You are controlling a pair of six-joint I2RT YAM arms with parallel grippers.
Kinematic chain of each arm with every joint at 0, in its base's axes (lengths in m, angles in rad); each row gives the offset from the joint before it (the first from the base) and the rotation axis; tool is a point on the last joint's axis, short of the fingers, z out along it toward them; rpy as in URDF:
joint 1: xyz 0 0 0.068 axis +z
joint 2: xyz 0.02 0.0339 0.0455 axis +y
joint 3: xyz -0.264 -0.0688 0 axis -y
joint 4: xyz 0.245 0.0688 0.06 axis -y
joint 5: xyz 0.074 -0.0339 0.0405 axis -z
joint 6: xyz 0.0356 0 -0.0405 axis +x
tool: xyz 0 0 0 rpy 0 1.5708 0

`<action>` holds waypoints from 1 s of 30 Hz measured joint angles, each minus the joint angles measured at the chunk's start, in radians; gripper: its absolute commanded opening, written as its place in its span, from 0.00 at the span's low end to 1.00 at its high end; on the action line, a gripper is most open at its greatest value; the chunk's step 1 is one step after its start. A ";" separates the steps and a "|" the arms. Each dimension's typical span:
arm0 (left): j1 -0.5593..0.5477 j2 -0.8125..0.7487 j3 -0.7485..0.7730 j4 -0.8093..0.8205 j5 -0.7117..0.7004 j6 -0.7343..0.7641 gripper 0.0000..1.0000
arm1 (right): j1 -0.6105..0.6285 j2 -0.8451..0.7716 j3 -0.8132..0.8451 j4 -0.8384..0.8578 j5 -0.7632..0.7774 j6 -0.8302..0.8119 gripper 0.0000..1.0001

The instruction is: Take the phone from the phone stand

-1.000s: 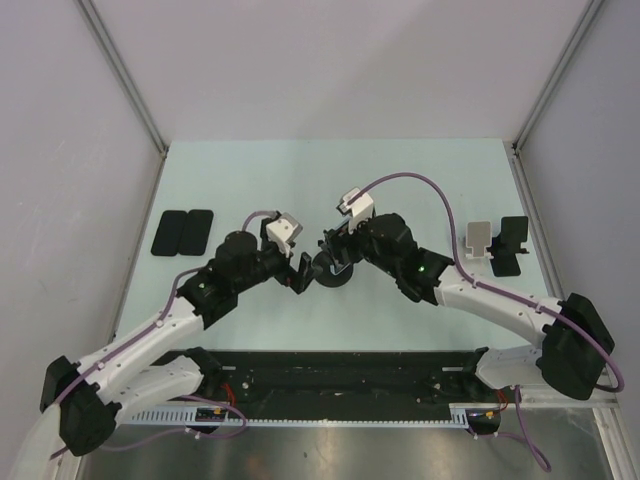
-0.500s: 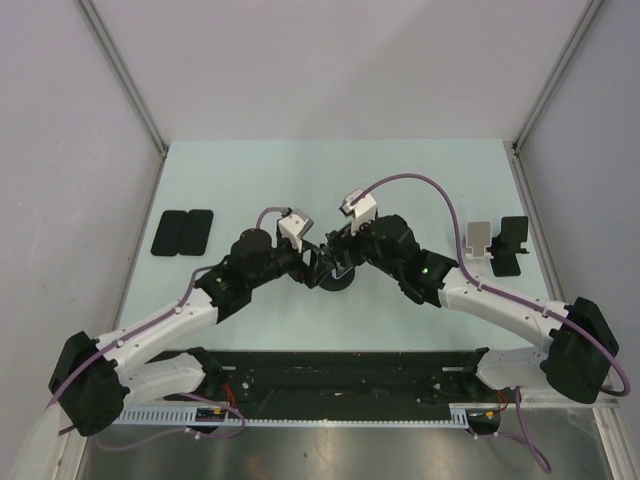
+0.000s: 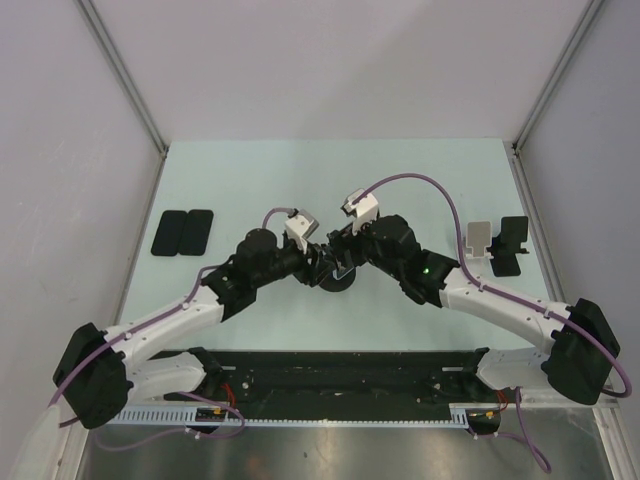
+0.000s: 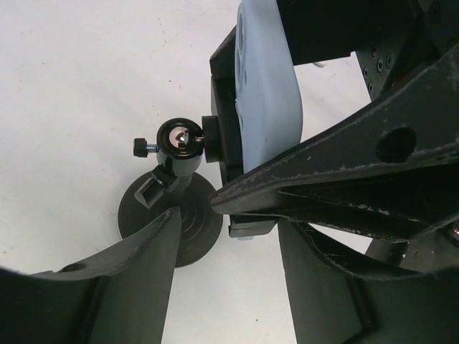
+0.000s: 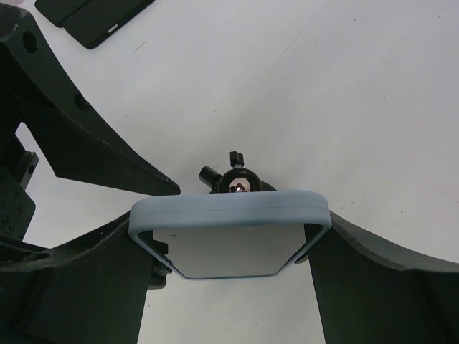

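Two grippers crowd the centre of the overhead frame, nose to nose over the phone stand (image 4: 172, 218). The right gripper (image 3: 342, 258) has the phone (image 5: 229, 247): in its wrist view the blue-grey case sits squarely between the two dark fingers (image 5: 387, 279), each pressed against a side edge, jaws closed to the width of the case. The phone stands upright at mid-frame there, with the stand's ball joint (image 5: 237, 183) peeking out just above it.

Over to the left wrist view: we see the phone edge-on in the upper middle of the frame, its back against the black cradle (image 4: 222, 107), so it is in the stand. The round base sits on the table (image 3: 400, 170) at lower left. The left gripper (image 4: 229, 244) is part-open and closing, fingers either side of the cradle's lower end, gripping nothing (whether a finger brushes the base, I cannot tell).

Elsewhere, two dark flat slabs (image 3: 183, 232) lie side by side at the left of the overhead frame. A white stand (image 3: 479, 240) and a black stand (image 3: 512, 245) wait at the right.
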 measured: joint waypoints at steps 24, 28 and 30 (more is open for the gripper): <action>-0.047 -0.044 -0.048 0.026 0.079 -0.024 0.42 | 0.019 -0.077 -0.031 -0.062 -0.018 -0.002 0.00; -0.048 -0.067 -0.058 0.034 0.017 -0.052 0.76 | 0.029 -0.090 -0.037 -0.074 0.012 0.029 0.00; -0.051 -0.087 -0.071 0.055 -0.025 -0.061 0.79 | 0.038 -0.095 -0.040 -0.078 0.032 0.038 0.00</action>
